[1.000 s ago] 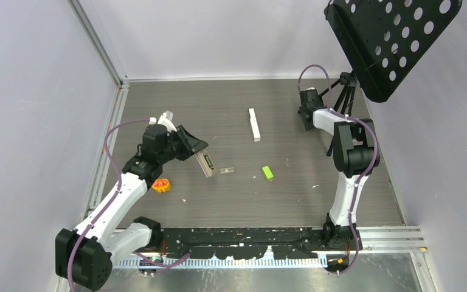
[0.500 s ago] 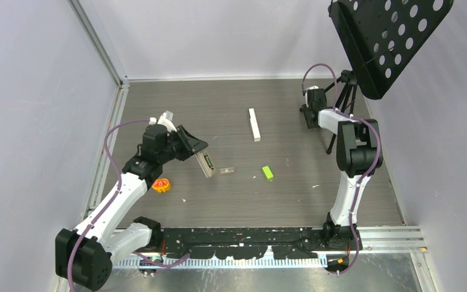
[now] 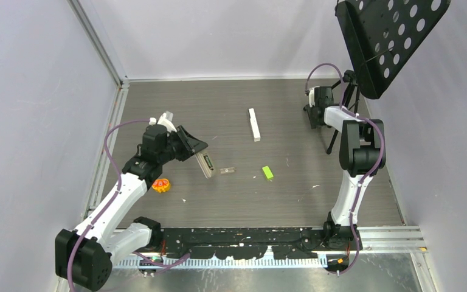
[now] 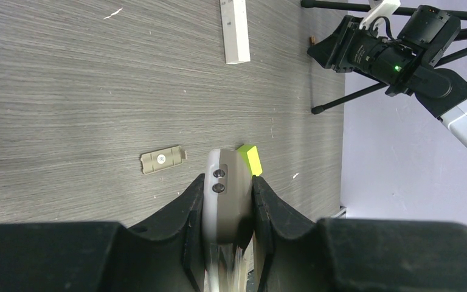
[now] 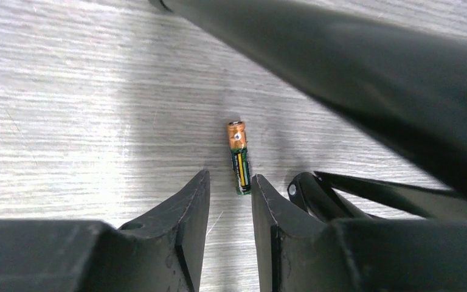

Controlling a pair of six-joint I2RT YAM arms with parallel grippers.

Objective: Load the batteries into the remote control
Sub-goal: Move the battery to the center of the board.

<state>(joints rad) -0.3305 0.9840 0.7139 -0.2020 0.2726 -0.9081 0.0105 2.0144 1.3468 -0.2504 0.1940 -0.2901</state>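
My left gripper (image 3: 198, 154) is shut on a grey remote control (image 3: 205, 164), holding it by its sides; the left wrist view shows the remote's end (image 4: 227, 181) between the pads (image 4: 190, 201). My right gripper (image 3: 314, 118) is open and low over the table at the far right. In the right wrist view its jaws stand a narrow gap apart (image 5: 230, 185), with a dark battery (image 5: 239, 159) with a copper end lying just ahead of the tips, close to the right finger (image 5: 267, 207). Another battery shows in the remote's open compartment.
A grey battery cover (image 3: 227, 171) lies just right of the held remote, with a bright green block (image 3: 268, 173) beyond. A white remote (image 3: 254, 124) lies mid-table. An orange object (image 3: 161, 185) sits by the left arm. A music stand (image 3: 395, 36) on tripod legs (image 5: 346, 58) crowds the right gripper.
My right gripper has turned a little, almost in place, and the music stand's top has shifted slightly. The left arm and the remote have not moved.
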